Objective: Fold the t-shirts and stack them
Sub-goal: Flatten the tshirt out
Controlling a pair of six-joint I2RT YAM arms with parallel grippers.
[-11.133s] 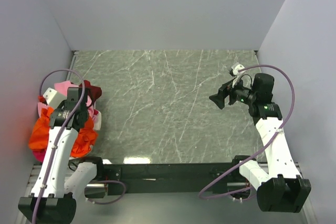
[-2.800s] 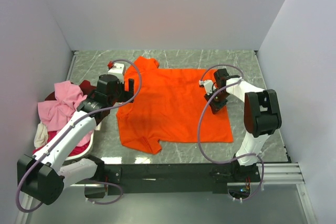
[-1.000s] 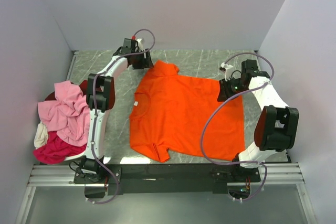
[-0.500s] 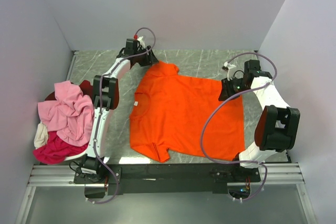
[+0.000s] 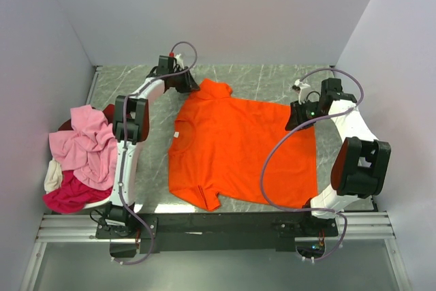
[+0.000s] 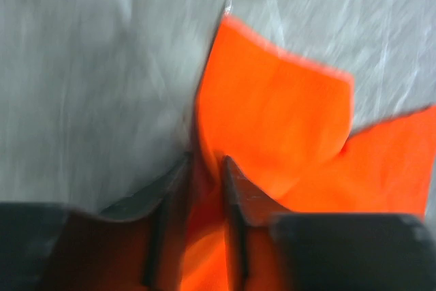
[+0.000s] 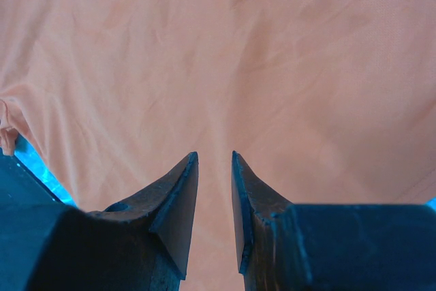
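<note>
Top external view is showing you the orange t-shirt [image 5: 238, 148] lying spread flat in the middle of the worktop [image 5: 252, 76], with its neck turned toward the left side. Your left arm [image 5: 133, 120] is reaching almost straight out to the far edge, and the left end effector [image 5: 187, 81] is sitting at the far sleeve [image 5: 214, 90] of that shirt. Your right arm [image 5: 354, 161] is bending up along the right side, with the right end effector [image 5: 294, 115] pointing inward at the shirt's right far corner.

At the left edge the pink t-shirt [image 5: 85, 144] is lying crumpled on top of the magenta t-shirt [image 5: 68, 195], and a cream-white t-shirt [image 5: 51, 178] is peeking out beside them, well apart from the orange one.

Left wrist view is blurred, but the fingers [image 6: 167, 223] are standing nearly together and orange cloth is filling the narrow gap between them, so the left end effector [image 6: 204, 168] is closing on the sleeve [image 6: 272, 127].

Right wrist view is showing the fingers [image 7: 177, 202] of the right end effector [image 7: 214, 158] close together over the shirt cloth [image 7: 272, 66], which looks pale there. Only a narrow gap is showing, and no cloth is held in it.
</note>
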